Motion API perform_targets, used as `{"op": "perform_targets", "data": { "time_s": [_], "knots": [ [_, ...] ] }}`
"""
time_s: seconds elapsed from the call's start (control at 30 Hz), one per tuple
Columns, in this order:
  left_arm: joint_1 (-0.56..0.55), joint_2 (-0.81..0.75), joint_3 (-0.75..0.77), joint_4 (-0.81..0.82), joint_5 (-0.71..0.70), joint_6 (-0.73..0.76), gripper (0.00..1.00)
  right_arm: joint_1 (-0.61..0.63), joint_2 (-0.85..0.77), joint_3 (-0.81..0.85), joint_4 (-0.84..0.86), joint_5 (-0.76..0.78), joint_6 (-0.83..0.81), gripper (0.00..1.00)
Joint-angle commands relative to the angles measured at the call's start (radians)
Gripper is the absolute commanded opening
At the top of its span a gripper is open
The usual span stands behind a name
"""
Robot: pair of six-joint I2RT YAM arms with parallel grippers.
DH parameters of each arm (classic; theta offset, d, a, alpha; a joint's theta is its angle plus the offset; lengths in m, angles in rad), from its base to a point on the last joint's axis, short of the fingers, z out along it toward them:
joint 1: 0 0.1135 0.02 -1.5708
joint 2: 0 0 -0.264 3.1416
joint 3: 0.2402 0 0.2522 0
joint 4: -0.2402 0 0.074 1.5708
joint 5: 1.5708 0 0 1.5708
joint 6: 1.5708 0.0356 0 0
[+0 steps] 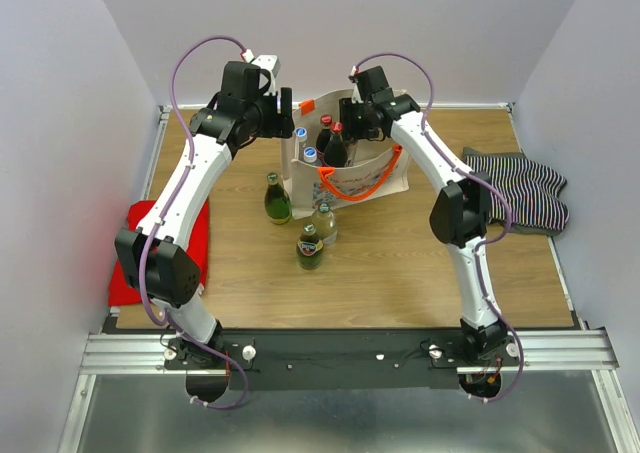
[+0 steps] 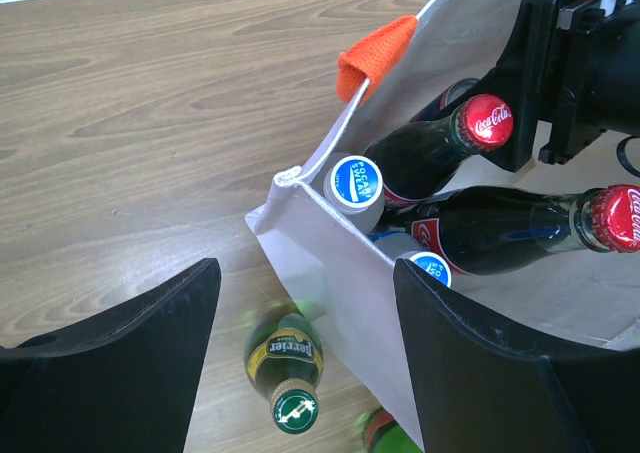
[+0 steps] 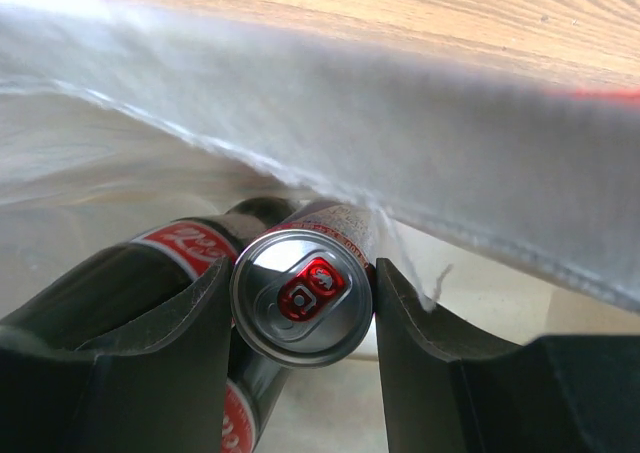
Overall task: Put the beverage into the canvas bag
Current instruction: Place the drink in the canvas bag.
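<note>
While the right gripper [image 3: 300, 273] reaches into the mouth of the canvas bag [image 1: 388, 176], its two fingers press on opposite sides of a beverage can [image 3: 303, 298] and hold it just inside the bag's canvas wall. The can shows a silver lid with a red pull tab; no brand can be read on it. Its lid faces the wrist camera, so its long axis runs along the fingers, deeper into the bag.

Beside the can stand dark glass bottles. Two carry red caps printed Coca-Cola [image 2: 487, 121] [image 2: 620, 216] and stand inside the bag, necks up. A red Coca-Cola label [image 3: 180, 243] shows beside the can. Against the wall nearest the left arm stand two blue-and-white caps; one reads Pocari Sweat [image 2: 355, 181].

The left gripper [image 2: 305, 273] hangs wide open over a corner of the bag, holding nothing, one finger on each side of the rim. An orange tab [image 2: 375, 58] sits on the rim. Just outside the bag, on the table [image 1: 420, 263], stands a green bottle labelled Perrier [image 2: 287, 368].
</note>
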Motion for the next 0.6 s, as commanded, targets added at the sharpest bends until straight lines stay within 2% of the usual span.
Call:
{"op": "perform_targets", "data": {
  "time_s": [0.0,0.2,0.3,0.4,0.43,0.57],
  "knots": [
    [0.004,-0.009,0.005,0.012,0.018,0.012,0.79,-0.005,0.04,0.044,0.113,-0.008,0.014,0.01],
    [0.004,0.001,0.012,0.008,0.017,0.012,0.79,-0.005,0.054,0.047,0.134,-0.013,0.022,0.01],
    [0.004,0.007,0.018,0.008,0.017,0.014,0.79,-0.005,0.062,0.054,0.131,-0.013,0.02,0.04],
    [0.004,0.012,0.021,0.008,0.017,0.014,0.79,-0.007,0.062,0.052,0.131,-0.01,0.017,0.15],
    [0.004,0.015,0.024,0.008,0.017,0.014,0.79,-0.007,0.06,0.052,0.131,-0.01,0.015,0.24],
    [0.004,0.023,0.032,0.008,0.017,0.014,0.79,-0.005,0.043,0.054,0.129,0.013,0.011,0.43]
  ]
}}
